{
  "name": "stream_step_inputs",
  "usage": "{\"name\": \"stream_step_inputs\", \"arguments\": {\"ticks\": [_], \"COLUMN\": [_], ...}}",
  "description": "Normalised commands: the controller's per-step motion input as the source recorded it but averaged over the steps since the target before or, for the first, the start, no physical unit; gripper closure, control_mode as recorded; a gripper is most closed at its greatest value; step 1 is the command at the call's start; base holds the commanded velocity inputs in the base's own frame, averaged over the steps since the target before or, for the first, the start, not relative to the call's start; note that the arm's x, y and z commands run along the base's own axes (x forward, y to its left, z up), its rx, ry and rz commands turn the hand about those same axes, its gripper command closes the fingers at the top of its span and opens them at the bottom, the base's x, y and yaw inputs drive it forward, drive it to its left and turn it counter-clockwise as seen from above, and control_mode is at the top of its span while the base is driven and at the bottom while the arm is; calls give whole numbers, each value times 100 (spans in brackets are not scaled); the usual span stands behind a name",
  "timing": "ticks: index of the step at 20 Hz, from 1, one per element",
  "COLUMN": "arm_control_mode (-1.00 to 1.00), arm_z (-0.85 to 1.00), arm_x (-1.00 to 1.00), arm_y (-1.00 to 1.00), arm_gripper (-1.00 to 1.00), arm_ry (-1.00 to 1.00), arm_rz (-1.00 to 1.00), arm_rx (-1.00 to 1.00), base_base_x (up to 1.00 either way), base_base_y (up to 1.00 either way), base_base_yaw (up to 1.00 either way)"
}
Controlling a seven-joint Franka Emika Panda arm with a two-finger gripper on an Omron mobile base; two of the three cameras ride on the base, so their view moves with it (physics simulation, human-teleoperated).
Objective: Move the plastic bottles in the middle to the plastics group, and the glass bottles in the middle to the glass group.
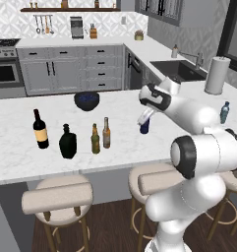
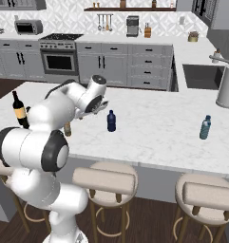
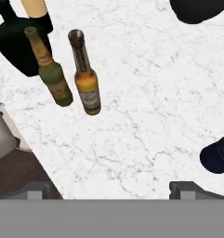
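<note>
The small dark blue bottle (image 2: 111,121) stands mid-counter, its edge showing in the hand view (image 3: 218,157). To its left stand the light-amber beer bottle (image 1: 106,133) (image 3: 87,83), the olive-brown beer bottle (image 1: 95,140) (image 3: 52,73), the black flask (image 1: 67,142) (image 3: 15,45) and the wine bottle (image 1: 40,129) (image 2: 19,110). Far right stands the pale blue water bottle (image 1: 224,112) (image 2: 205,127). My gripper (image 1: 143,119) (image 3: 111,190) hangs open above bare marble between the amber bottle and the dark blue bottle, holding nothing.
A dark blue bowl (image 1: 86,100) sits behind the bottles. A paper towel roll (image 1: 217,75) and a sink (image 1: 179,70) lie at the right. Stools (image 1: 57,197) stand under the counter's near edge (image 1: 66,174).
</note>
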Motion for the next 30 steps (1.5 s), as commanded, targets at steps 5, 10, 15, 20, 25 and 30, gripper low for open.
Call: {"name": "stream_step_inputs", "arguments": {"ticks": [5,10,15,20,25,30], "arm_control_mode": [-100,-100,-100,-100,-100,-100], "arm_z": [0,-43,-33,0,-15,-32], "arm_x": [54,36,60,35,43,43], "arm_y": [-43,-20,-13,-34,-8,0], "arm_gripper": [-100,-100,-100,-100,-100,-100], "arm_ry": [20,-2,-5,0,0,0], "arm_rz": [-45,-28,-17,-21,-12,-3], "arm_rx": [-11,-2,-3,-4,0,0], "base_base_x": [0,0,0,0,0,0], "base_base_y": [0,0,0,0,0,0], "base_base_yaw": [0,0,0,0,0,0]}}
